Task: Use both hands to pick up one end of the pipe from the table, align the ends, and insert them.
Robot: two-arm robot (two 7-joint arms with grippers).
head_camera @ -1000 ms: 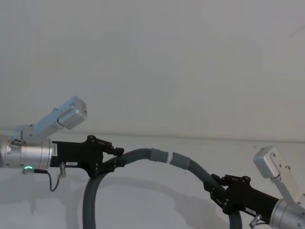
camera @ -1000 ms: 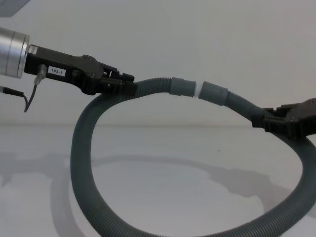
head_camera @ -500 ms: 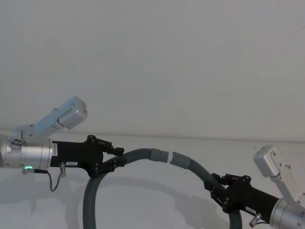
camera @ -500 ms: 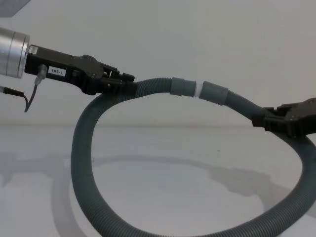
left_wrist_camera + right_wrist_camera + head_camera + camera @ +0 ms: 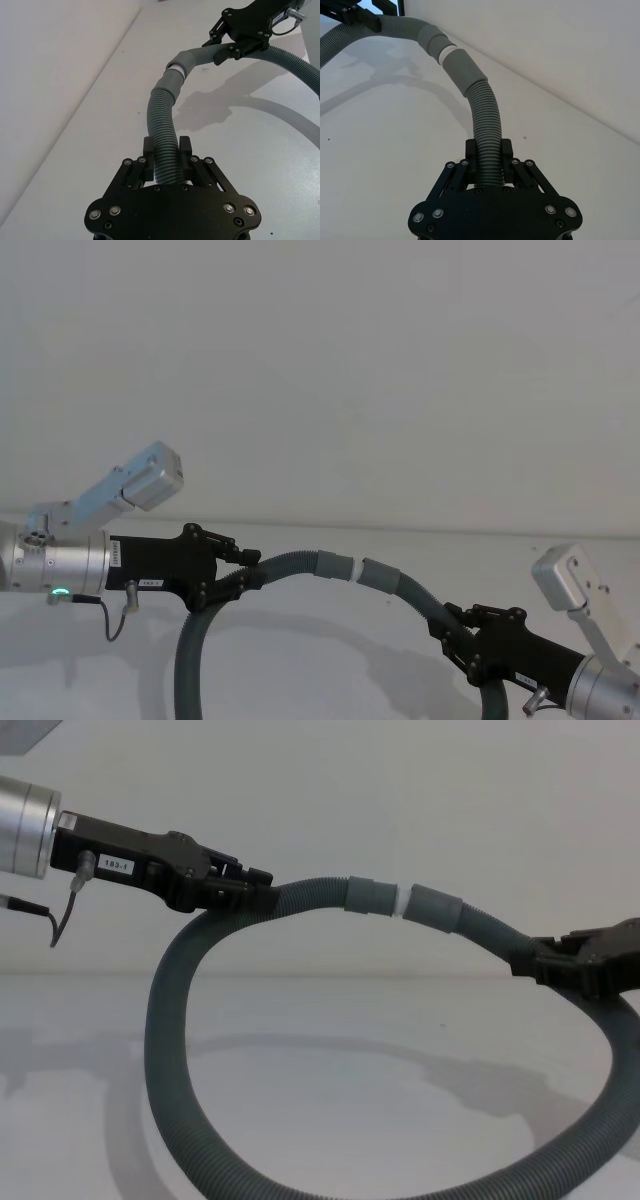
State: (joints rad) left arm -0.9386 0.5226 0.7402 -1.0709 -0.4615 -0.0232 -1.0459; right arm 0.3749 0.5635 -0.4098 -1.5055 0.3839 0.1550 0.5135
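Note:
The dark grey corrugated pipe hangs in a loop above the white table. My left gripper is shut on the pipe a short way behind the cuff with the white tip. My right gripper is shut on the pipe behind the plain cuff. The two ends meet nearly in line, with a thin white band showing between them. In the left wrist view my fingers clamp the pipe. In the right wrist view the plain cuff sits against the white band.
A pale grey wall rises behind the table. A thin black cable dangles from the left wrist. The lower part of the pipe loop runs out of the chest view at the bottom.
Almost nothing differs. My right gripper has held still with its end of the pipe; the left gripper has held still.

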